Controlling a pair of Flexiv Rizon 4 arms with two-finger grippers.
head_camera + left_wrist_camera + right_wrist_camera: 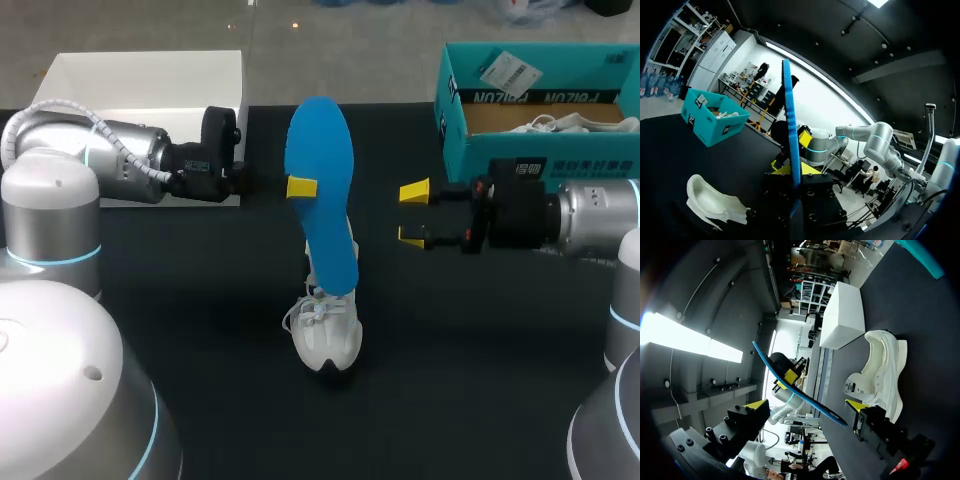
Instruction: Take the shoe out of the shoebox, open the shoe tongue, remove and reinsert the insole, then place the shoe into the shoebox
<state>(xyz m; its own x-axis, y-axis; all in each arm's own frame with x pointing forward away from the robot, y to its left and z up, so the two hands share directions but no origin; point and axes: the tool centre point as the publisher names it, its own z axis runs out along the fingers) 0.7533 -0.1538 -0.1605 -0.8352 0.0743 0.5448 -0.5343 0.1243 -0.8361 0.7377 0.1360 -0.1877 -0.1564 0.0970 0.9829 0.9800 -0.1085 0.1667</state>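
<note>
A blue insole (322,190) hangs upright over the middle of the table, with my left gripper (301,187) shut on its left edge. In the left wrist view the insole (789,115) shows edge-on, clamped between the yellow tips of that gripper (791,170). Below it a white shoe (327,333) stands on the black table, toe toward the front. My right gripper (412,214) stands open just right of the insole, empty and apart from it. From the right wrist, the insole (796,387) is ahead of its gripper (805,404), with the shoe (880,372) beyond.
A teal shoebox (455,130) stands open at the back right, with a second white shoe (560,124) inside. An open white box (150,80) stands at the back left behind my left arm.
</note>
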